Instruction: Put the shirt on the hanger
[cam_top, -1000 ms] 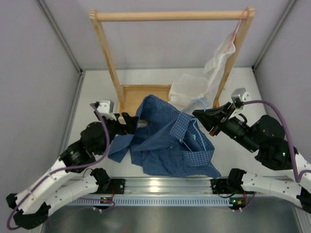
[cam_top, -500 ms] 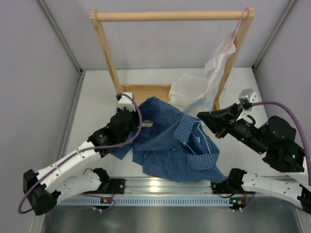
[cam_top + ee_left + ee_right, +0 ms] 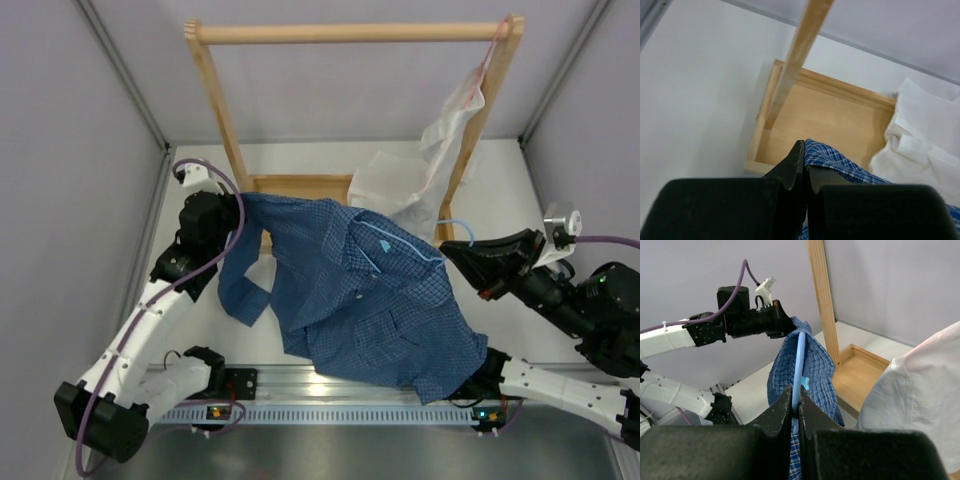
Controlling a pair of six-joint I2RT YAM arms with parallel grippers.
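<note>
The dark blue checked shirt (image 3: 360, 290) hangs spread between both grippers, above the table. My left gripper (image 3: 240, 207) is shut on the shirt's upper left edge, and the cloth (image 3: 840, 161) shows pinched at its tips (image 3: 805, 146), over the wooden tray. My right gripper (image 3: 452, 250) is shut on the light blue wire hanger (image 3: 455, 224). The hanger's wire (image 3: 801, 355) runs from the tips (image 3: 796, 392) up into the shirt (image 3: 815, 365), near the collar. Most of the hanger is hidden inside the cloth.
A wooden rack (image 3: 350, 33) stands at the back, with a tray base (image 3: 300, 186) and a post (image 3: 800, 50) close to my left gripper. A white shirt (image 3: 400, 185) on a pink hanger (image 3: 470, 90) hangs from the rack's right end. Grey walls close in both sides.
My left gripper shut on the shirt's edge and pulled it to the left. My right gripper carried the hanger to the right. The shirt is now stretched out between them.
</note>
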